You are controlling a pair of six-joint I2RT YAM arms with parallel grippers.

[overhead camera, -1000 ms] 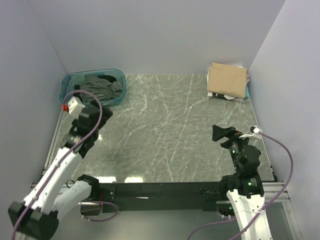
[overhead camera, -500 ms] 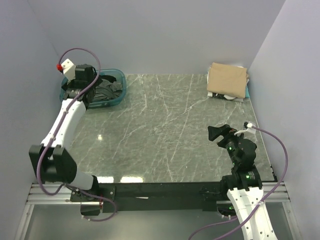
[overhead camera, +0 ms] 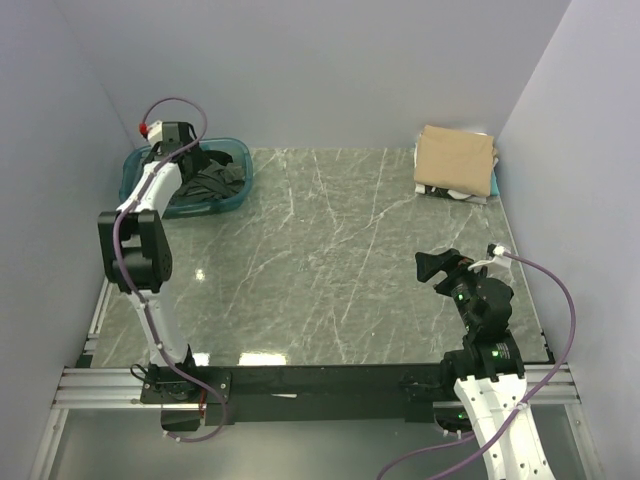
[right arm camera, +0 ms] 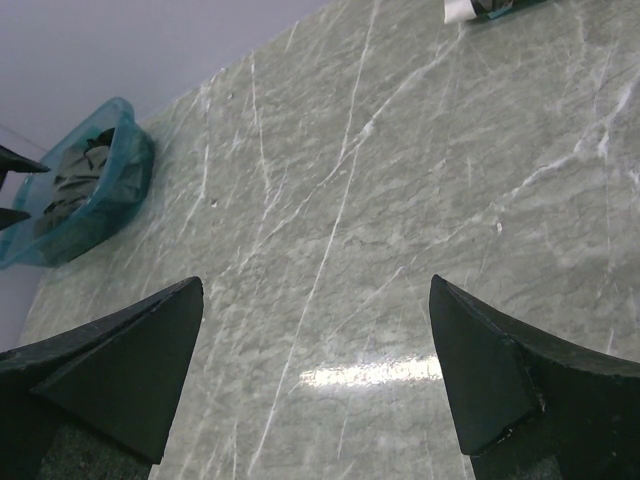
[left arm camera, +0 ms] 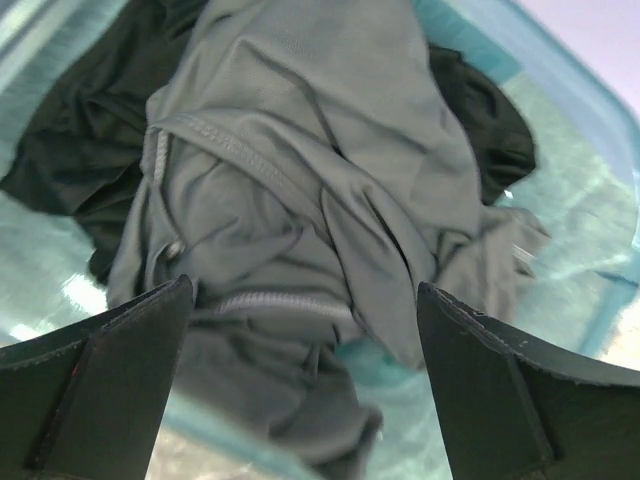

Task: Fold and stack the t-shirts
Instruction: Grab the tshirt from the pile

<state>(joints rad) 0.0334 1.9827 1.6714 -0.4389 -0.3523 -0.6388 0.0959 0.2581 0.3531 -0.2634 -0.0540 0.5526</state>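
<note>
The crumpled charcoal-grey cloth t-shirt is lying in the translucent teal plastic tub, overlapping a black shirt. You are risking lifting both together, since their folds are intertwining. Your left tool is hovering over them, arm outstretched, jaws wide apart; your right tool is gaping over the grey marbled counter.
</note>
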